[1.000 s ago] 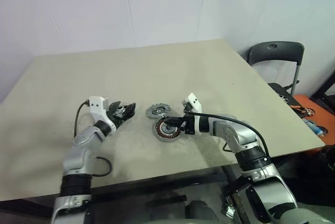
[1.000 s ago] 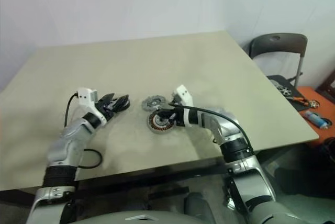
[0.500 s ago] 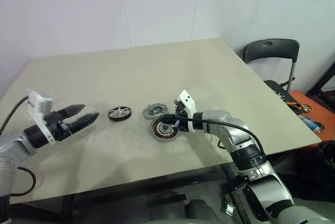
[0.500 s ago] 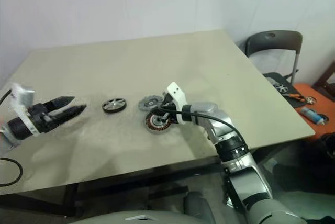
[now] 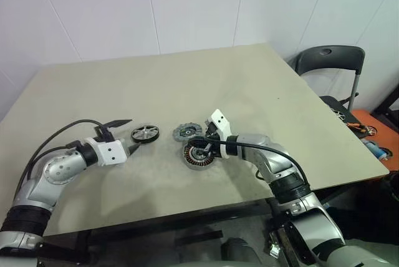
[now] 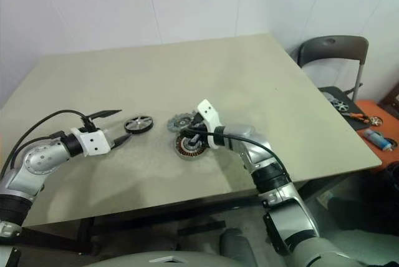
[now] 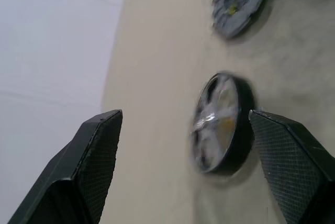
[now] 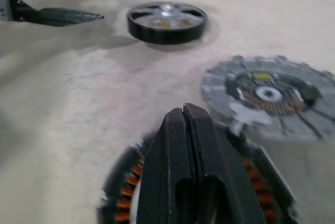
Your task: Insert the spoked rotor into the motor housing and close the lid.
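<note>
Fingers of the left gripper [image 5: 129, 135] stand spread wide, empty, at centre-left of the head view, the spoked rotor [image 5: 144, 133] lying flat just past their tips, seemingly untouched. Right gripper [image 5: 198, 148] has its fingers pressed together with nothing between them, tips over the motor housing [image 5: 198, 155] at frame centre; contact is hard to judge. Just above it lies the lid [image 5: 186, 132], apparently touching the housing's rim. Bare table [image 5: 206, 86] stretches toward the top of the frame; a chair [image 5: 328, 62] stands at upper right.
</note>
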